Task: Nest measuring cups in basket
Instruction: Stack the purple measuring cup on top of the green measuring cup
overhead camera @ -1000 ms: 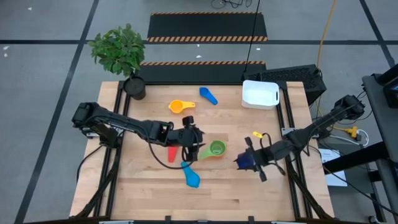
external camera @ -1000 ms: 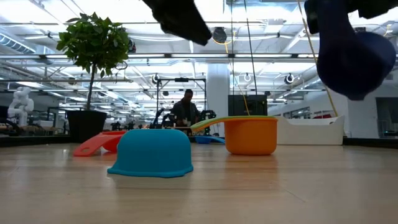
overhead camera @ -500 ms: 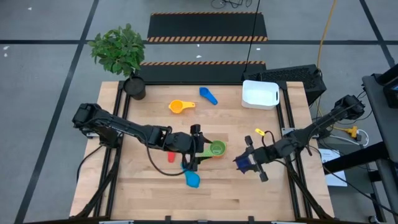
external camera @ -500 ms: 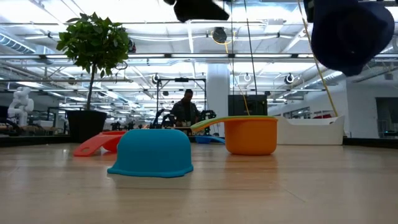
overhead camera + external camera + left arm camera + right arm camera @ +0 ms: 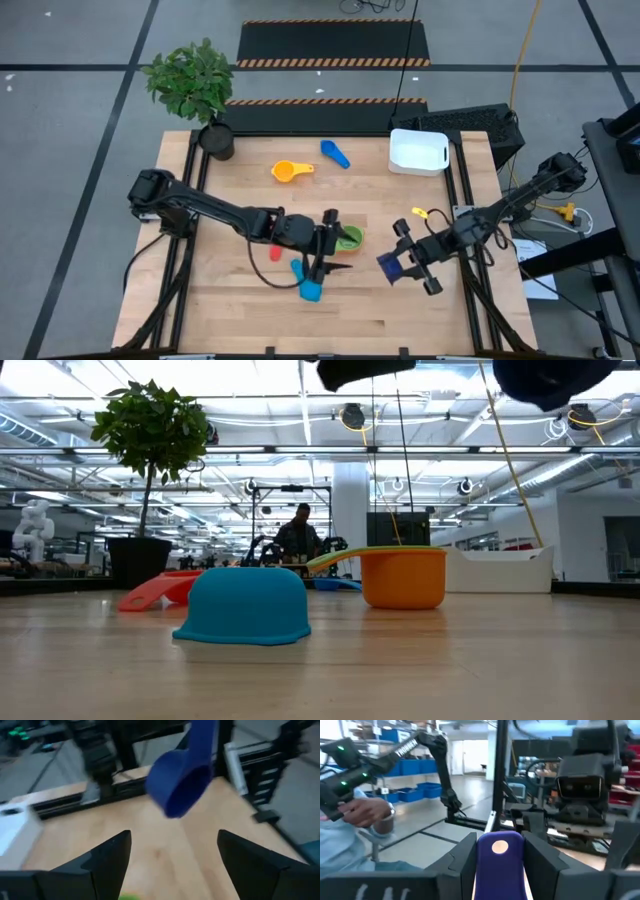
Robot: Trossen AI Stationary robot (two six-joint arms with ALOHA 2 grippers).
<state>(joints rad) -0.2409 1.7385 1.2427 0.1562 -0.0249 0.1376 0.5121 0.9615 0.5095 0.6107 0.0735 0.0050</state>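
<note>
Right gripper (image 5: 403,262), at table's four o'clock: clamped on navy cup (image 5: 390,266), airborne. Left gripper (image 5: 325,243), centre: fingers spread wide, empty, above green cup (image 5: 349,238).

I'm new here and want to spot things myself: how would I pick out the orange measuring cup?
Start at the potted plant on the table's far left corner. Going across the far side toward the white basket, you first meet the orange cup, then a blue cup. It is yellow-orange, lying free of both arms.
</note>
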